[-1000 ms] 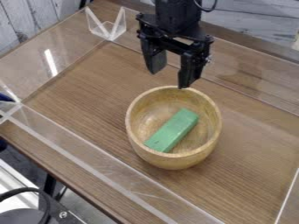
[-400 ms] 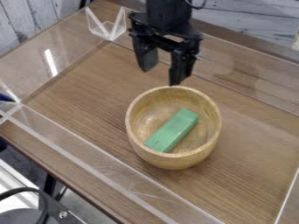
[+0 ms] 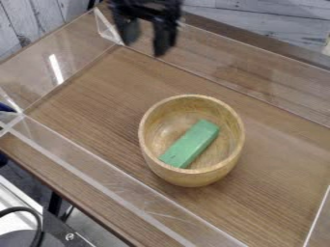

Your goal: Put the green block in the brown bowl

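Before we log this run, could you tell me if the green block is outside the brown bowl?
No, the green block lies inside the brown bowl.

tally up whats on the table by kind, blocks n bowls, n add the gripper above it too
green block: 1
brown bowl: 1
gripper: 1
total: 3

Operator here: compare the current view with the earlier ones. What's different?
The gripper has moved away from the bowl, toward the far left, and now shows blurred near the table's far edge. Nothing was taken hold of or let go between these pictures. The green block stayed inside the brown bowl, lying at the same slant, and the bowl has not moved.
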